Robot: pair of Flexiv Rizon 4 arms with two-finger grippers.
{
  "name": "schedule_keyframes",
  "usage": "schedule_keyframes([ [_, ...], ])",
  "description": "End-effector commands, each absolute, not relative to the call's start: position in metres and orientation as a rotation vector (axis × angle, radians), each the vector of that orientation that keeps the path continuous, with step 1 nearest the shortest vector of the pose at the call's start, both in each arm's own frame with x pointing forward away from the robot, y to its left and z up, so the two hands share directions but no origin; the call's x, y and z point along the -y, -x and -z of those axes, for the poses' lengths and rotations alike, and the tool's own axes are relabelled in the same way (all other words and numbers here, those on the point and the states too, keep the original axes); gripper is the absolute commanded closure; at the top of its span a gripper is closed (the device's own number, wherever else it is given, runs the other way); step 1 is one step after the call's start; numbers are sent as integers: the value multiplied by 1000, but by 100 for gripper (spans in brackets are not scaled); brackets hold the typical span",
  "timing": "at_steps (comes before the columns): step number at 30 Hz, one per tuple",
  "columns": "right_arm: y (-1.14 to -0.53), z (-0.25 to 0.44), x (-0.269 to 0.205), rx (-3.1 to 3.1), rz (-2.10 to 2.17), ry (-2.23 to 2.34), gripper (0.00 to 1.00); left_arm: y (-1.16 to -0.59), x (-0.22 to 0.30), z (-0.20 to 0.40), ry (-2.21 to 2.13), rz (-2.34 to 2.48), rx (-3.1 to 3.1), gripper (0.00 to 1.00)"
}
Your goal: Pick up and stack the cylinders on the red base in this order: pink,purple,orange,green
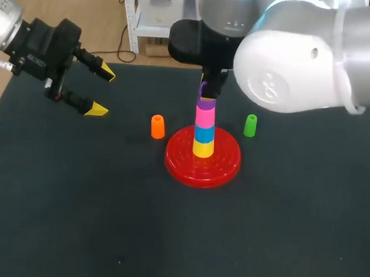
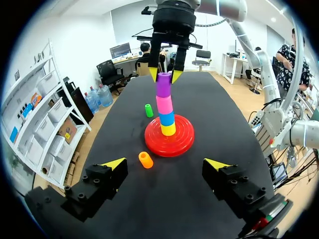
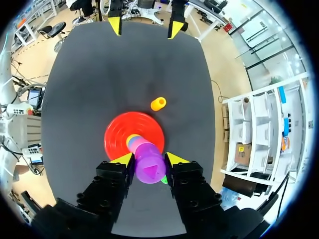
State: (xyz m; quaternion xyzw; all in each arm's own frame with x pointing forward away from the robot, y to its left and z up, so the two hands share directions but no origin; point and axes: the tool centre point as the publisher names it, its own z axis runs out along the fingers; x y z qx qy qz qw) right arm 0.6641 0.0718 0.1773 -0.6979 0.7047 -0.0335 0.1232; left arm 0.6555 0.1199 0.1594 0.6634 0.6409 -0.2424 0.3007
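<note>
While seated atop the pink cylinder [image 1: 204,116] on the red base [image 1: 224,166] stack, the purple cylinder [image 2: 163,85] is pinched by the right gripper [image 3: 149,159]. Orange cylinder [image 1: 157,126] and green cylinder [image 1: 250,125] are seen flanking the base. Left gripper [image 1: 102,92] is held spread, well apart.

Base [image 1: 227,163]: red
Stack, bottom up: yellow cylinder [image 1: 202,149], blue cylinder [image 1: 203,134], pink cylinder [image 1: 204,117], purple cylinder [image 1: 206,104]
Loose: orange cylinder [image 1: 157,127], green cylinder [image 1: 250,125]
Table [image 1: 74,201]: black
Left gripper [image 1: 103,92]: black, yellow tips
</note>
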Motion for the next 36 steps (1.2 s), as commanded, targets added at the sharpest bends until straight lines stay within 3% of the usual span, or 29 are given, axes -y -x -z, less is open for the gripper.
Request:
schedule_keyframes([
  [1,-667,-175,-71,-2061,95,2038,100,-656,-121,-159,-1762,645,-1697,0],
  [36,-665,-150,-72,-2079,134,2178,100,-656,-121,-159,-1762,645,-1697,0],
])
